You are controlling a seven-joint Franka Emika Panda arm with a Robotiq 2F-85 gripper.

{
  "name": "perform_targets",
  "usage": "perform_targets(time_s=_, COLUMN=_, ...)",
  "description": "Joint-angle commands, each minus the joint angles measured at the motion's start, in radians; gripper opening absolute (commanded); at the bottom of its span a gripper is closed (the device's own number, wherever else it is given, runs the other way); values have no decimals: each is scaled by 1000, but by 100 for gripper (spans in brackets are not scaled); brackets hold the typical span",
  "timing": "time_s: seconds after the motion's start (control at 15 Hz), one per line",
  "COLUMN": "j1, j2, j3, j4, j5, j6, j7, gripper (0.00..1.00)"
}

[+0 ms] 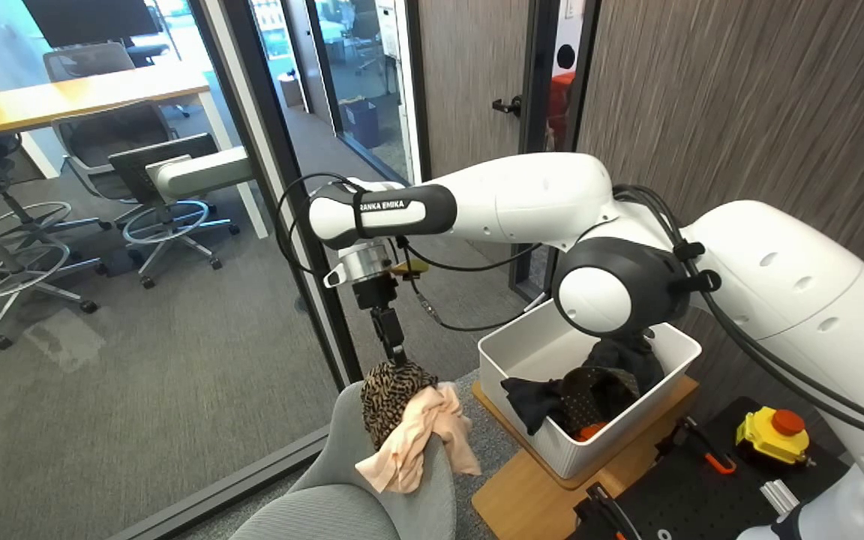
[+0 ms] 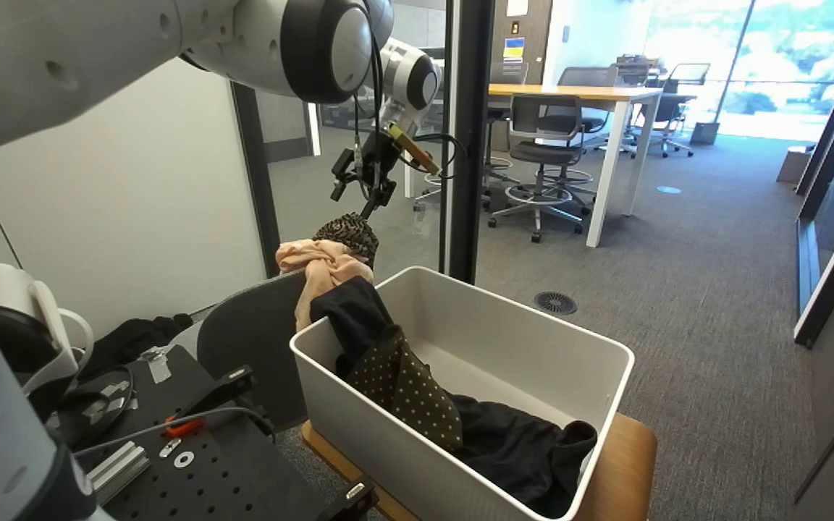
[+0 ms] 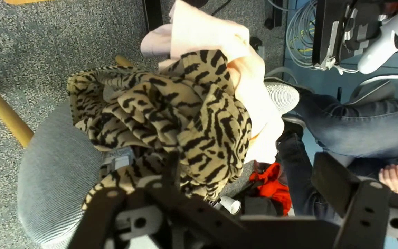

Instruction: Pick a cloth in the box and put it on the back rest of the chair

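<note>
A leopard-print cloth [image 1: 387,394] and a pale pink cloth [image 1: 418,431] lie draped over the back rest of the grey chair [image 1: 342,506]. The leopard cloth [image 2: 350,233] and the pink cloth [image 2: 326,269] also show in an exterior view. My gripper [image 1: 396,349] is just above the leopard cloth. In the wrist view the gripper [image 3: 250,173] has its fingers wide apart with nothing clamped between them. One finger overlaps the leopard cloth [image 3: 216,138]; whether it touches cannot be told. The white box [image 2: 533,318] holds a polka-dot cloth [image 2: 410,394] and black cloth [image 2: 511,441].
The box stands on a wooden stool [image 1: 503,487] beside the chair. A black pegboard table [image 1: 691,487] with a yellow emergency stop [image 1: 769,435] is near the arm's base. A dark glass-wall post [image 1: 312,315] rises close to the gripper. A seated person [image 3: 358,128] shows in the wrist view.
</note>
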Motion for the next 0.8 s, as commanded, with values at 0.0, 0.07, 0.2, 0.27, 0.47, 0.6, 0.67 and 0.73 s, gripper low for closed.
perform_targets(time_s=0.0, j1=-5, j2=-20, j3=-11, j4=17, j5=-4, j6=-28, j7=31, gripper=100)
perform_targets(time_s=0.07, j1=-8, j2=-28, j3=-15, j4=10, j5=-3, j6=-28, j7=41, gripper=100)
perform_targets(time_s=0.2, j1=-19, j2=-60, j3=-26, j4=-17, j5=4, j6=-21, j7=84, gripper=100)
perform_targets(time_s=0.27, j1=-25, j2=-84, j3=-34, j4=-38, j5=4, j6=-15, j7=116, gripper=100)
perform_targets(time_s=0.47, j1=-40, j2=-200, j3=-64, j4=-138, j5=-1, j6=12, j7=213, gripper=100)
perform_targets(time_s=0.6, j1=-46, j2=-290, j3=-84, j4=-229, j5=-2, j6=40, j7=281, gripper=100)
perform_targets(time_s=0.67, j1=-47, j2=-335, j3=-95, j4=-275, j5=-2, j6=60, j7=316, gripper=100)
perform_targets(time_s=0.73, j1=-50, j2=-375, j3=-106, j4=-313, j5=2, j6=81, j7=354, gripper=100)
